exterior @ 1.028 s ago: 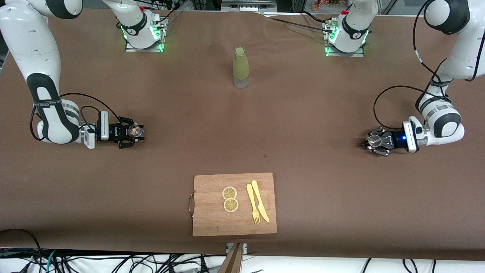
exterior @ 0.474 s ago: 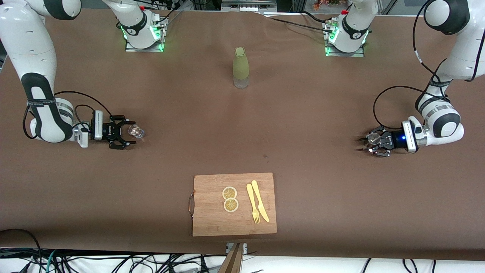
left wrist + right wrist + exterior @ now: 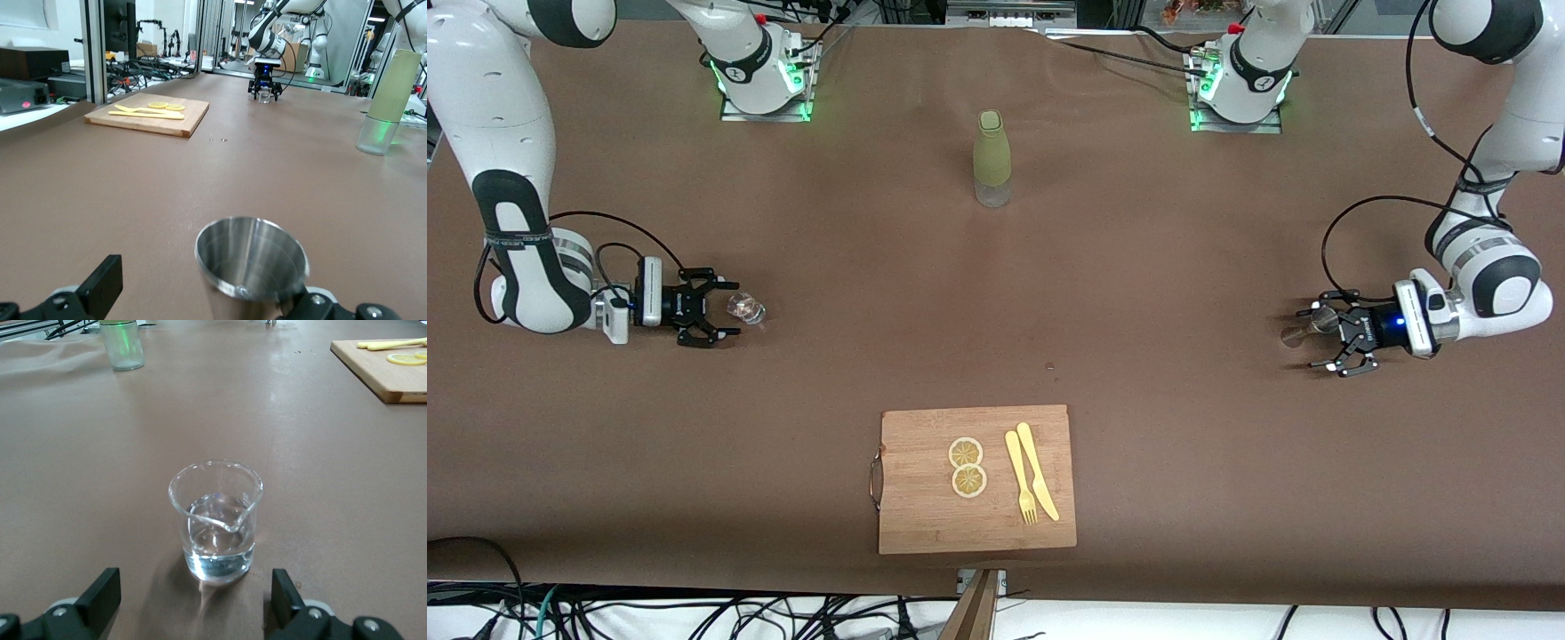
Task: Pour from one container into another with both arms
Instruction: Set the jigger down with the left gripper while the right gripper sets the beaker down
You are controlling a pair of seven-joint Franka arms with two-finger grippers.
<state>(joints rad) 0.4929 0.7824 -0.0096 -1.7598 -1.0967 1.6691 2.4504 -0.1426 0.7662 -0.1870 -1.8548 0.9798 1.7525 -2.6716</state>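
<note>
A small glass beaker [image 3: 745, 308] [image 3: 217, 520] with some clear liquid stands on the table toward the right arm's end. My right gripper [image 3: 720, 308] [image 3: 193, 597] is low beside it and open, its fingertips just short of the glass and not touching. Toward the left arm's end stands a steel cup [image 3: 1303, 331] [image 3: 252, 263], upright and empty as far as I see. My left gripper [image 3: 1316, 338] [image 3: 207, 297] is open around the cup's upper part. The cup sits close against one finger, while the other finger [image 3: 103, 283] is well apart.
A green bottle [image 3: 992, 156] [image 3: 390, 93] [image 3: 122, 343] stands mid-table between the arm bases. Nearer the front camera lies a wooden cutting board [image 3: 925, 498] [image 3: 153, 115] with two lemon slices [image 3: 967, 467] and a yellow fork and knife [image 3: 1032, 484].
Both grippers have opened and let go. The right gripper has drawn back from the beaker, the left from the steel cup. Both containers stay standing on the table.
</note>
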